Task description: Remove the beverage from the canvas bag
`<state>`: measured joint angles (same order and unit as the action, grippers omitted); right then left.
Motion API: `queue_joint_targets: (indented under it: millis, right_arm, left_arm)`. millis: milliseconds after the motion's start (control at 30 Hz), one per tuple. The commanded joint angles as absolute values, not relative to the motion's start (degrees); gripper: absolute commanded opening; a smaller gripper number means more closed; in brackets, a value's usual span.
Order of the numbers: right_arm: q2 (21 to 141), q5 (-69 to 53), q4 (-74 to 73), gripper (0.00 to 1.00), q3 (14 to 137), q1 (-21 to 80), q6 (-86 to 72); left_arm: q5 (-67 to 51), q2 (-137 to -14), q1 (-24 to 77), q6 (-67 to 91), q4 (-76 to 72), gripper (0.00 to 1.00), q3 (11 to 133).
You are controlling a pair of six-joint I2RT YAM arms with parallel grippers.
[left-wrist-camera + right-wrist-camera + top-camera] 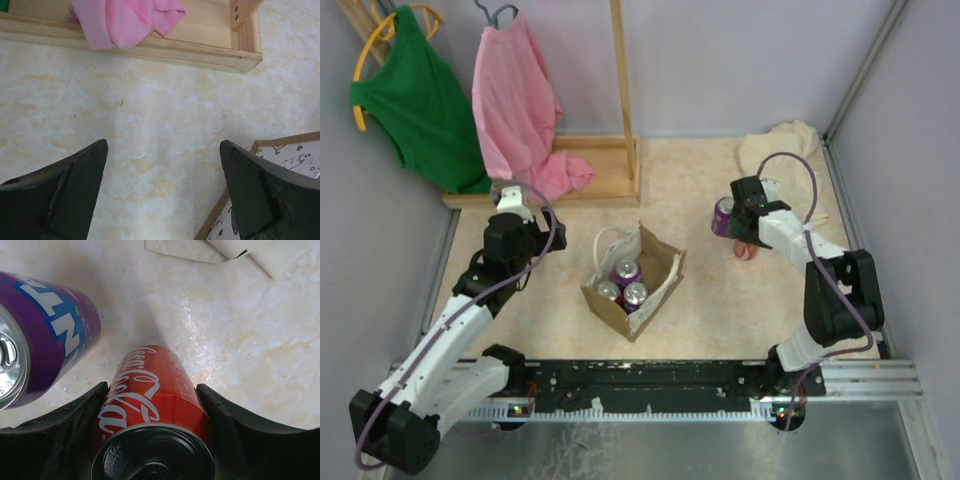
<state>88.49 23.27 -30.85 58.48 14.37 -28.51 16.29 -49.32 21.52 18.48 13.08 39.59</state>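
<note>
The tan canvas bag stands open at the table's middle with three cans inside, two purple-topped and one at the near left. My right gripper is shut on a red Coca-Cola can, which is upright at the table's right, outside the bag. A purple can stands just left of it and also shows in the right wrist view. My left gripper is open and empty over bare table left of the bag, whose corner shows at its right finger.
A wooden rack base runs along the back left, with a pink shirt and a green shirt hanging over it. A beige cloth lies at the back right, close behind the two cans. Walls close in the table's sides.
</note>
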Motion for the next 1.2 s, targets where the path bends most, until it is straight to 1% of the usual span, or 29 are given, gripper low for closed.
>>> queue_joint_targets:
  millis: [0, 33, 67, 100, 133, 200, 233, 267, 300, 367, 400, 533, 567, 600, 867, 1067, 1167]
  right_arm:
    - [88.23, 23.72, -27.34, 0.0, 58.95, 13.61, -29.88]
    - [88.24, 23.73, -27.16, 0.0, 58.45, 13.59, -29.96]
    - [88.2, 23.54, -26.96, 0.03, 58.03, 13.57, -30.06]
    - [88.12, 23.49, -26.78, 0.09, 57.64, 13.6, -30.06]
    - [88.03, 23.35, -26.68, 0.18, 57.31, 13.61, -30.06]
    - [87.85, 23.34, -26.51, 0.25, 56.61, 13.62, -30.06]
    - [87.74, 23.35, -26.48, 0.32, 56.34, 13.61, -30.14]
    - [87.67, 23.35, -26.47, 0.42, 56.22, 13.62, -30.18]
    - [87.63, 23.3, -26.38, 0.48, 55.98, 13.62, -30.07]
    - [87.54, 23.25, -26.25, 0.54, 55.73, 13.58, -30.13]
    - [87.62, 23.27, -26.2, 0.6, 55.67, 13.62, -30.01]
    - [87.35, 23.13, -25.79, 0.86, 55.47, 13.62, -29.46]
    - [87.1, 23.23, -25.61, 0.96, 55.39, 13.62, -29.33]
    - [86.77, 23.52, -25.6, 0.99, 55.36, 13.58, -29.23]
    - [82.48, 25.0, -28.4, 0.99, 57.45, 14.38, -27.31]
    - [73.99, 33.04, -36.41, 0.99, 63.37, 20.9, -25.59]
    - [70.51, 34.62, -41.11, 0.99, 67.97, 23.9, -25.32]
  left_arm:
    - [16.32, -49.4, 21.68, 18.76, 13.71, 1.0, 39.67]
    - [16.39, -49.35, 21.71, 18.76, 13.71, 1.0, 39.64]
    - [16.43, -49.29, 21.66, 18.8, 13.73, 1.0, 39.63]
    - [16.43, -49.3, 21.68, 18.79, 13.71, 1.0, 39.63]
    - [16.44, -49.17, 21.66, 18.76, 13.67, 1.0, 39.64]
    - [16.51, -49.18, 21.69, 18.81, 13.66, 1.0, 39.63]
    - [16.48, -49.17, 21.71, 18.78, 13.64, 1.0, 39.63]
    - [16.46, -49.21, 21.69, 18.75, 13.62, 1.0, 39.58]
    - [16.43, -49.24, 21.64, 18.76, 13.62, 1.0, 39.58]
    - [16.4, -49.23, 21.7, 18.81, 13.7, 1.0, 39.49]
    - [16.43, -49.19, 21.7, 18.81, 13.71, 1.0, 39.5]
    - [16.39, -49.0, 21.7, 18.9, 13.84, 1.0, 39.4]
    - [16.43, -48.96, 21.65, 18.86, 13.88, 1.0, 39.41]
    - [16.43, -48.89, 21.7, 18.87, 14.0, 1.0, 39.46]
    - [16.48, -48.73, 21.66, 18.91, 13.99, 1.0, 39.33]
    - [16.31, -48.81, 21.69, 19.07, 14.02, 1.0, 39.18]
    - [16.3, -48.73, 21.65, 19.21, 13.98, 1.0, 39.15]
